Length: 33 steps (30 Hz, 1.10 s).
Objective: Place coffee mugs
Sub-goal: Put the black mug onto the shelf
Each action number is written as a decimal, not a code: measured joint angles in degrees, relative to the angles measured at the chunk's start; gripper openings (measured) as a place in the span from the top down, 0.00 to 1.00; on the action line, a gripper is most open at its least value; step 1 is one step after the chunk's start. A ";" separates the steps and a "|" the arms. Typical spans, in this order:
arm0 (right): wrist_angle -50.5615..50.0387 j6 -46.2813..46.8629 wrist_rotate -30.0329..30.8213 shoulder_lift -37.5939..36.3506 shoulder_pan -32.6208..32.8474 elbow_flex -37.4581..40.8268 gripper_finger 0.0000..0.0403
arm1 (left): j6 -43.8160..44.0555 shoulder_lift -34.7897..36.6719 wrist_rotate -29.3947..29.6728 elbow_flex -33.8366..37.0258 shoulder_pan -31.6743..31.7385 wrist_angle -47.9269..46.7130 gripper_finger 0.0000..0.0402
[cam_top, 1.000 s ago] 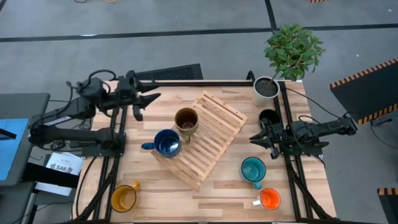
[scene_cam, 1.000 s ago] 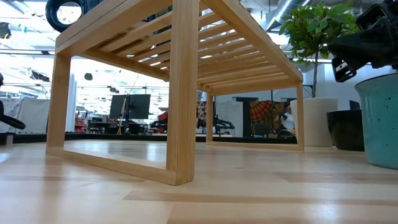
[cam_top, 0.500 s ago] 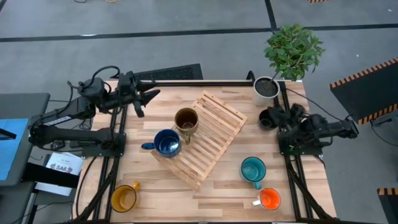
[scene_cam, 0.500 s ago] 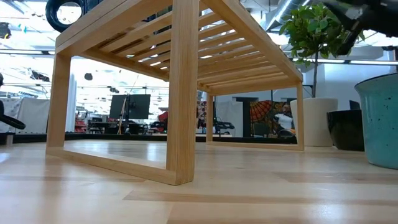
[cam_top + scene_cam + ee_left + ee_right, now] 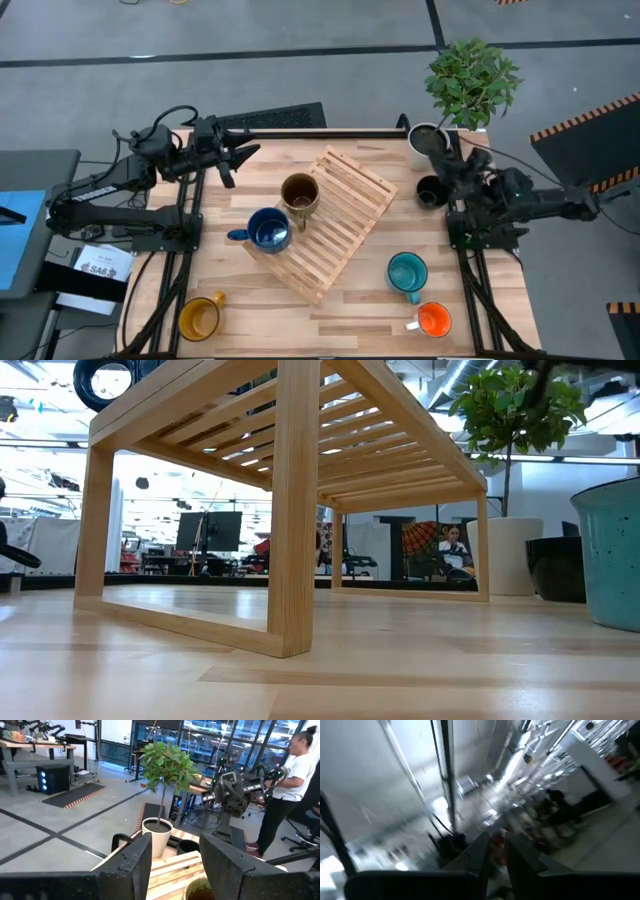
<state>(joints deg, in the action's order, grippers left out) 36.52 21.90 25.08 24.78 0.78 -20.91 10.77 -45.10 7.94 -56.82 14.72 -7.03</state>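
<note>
A slatted wooden rack (image 5: 335, 215) stands mid-table. The olive-brown mug (image 5: 300, 194) and the dark blue mug (image 5: 268, 230) stand on its left part. The teal mug (image 5: 407, 272), orange mug (image 5: 433, 320), yellow mug (image 5: 198, 318) and black mug (image 5: 431, 190) stand on the table. My left gripper (image 5: 236, 156) is open and empty above the far left corner. My right gripper (image 5: 447, 165) is raised above the black mug, tipped upward, and empty, with a narrow gap between its fingers (image 5: 480, 857).
A white plant pot (image 5: 427, 143) with a leafy plant stands at the far right corner, close to my right gripper. A person (image 5: 292, 780) stands beyond the table's right side. Bare tabletop lies along the near edge between the yellow and teal mugs.
My right gripper has swung from beside the teal mug toward the table's far edge. It has risen and tipped upward, and has reached the top edge of the low view. The mugs have stayed in place.
</note>
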 joint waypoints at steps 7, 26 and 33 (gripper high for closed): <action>-21.86 -13.85 0.41 5.84 -0.20 -14.12 0.78 | -0.53 0.00 0.00 0.00 0.00 -0.09 0.63; -111.03 53.22 1.78 19.88 0.68 -31.08 0.67 | -0.58 0.02 -4.34 0.00 -0.02 -2.20 0.63; -117.34 60.15 -5.44 27.82 -0.69 -31.06 0.42 | -0.49 0.13 -4.54 0.00 -0.02 -4.41 0.63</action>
<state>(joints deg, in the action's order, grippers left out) -80.82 82.05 19.65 52.60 0.08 -51.96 10.28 -44.97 3.40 -56.82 14.70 -11.44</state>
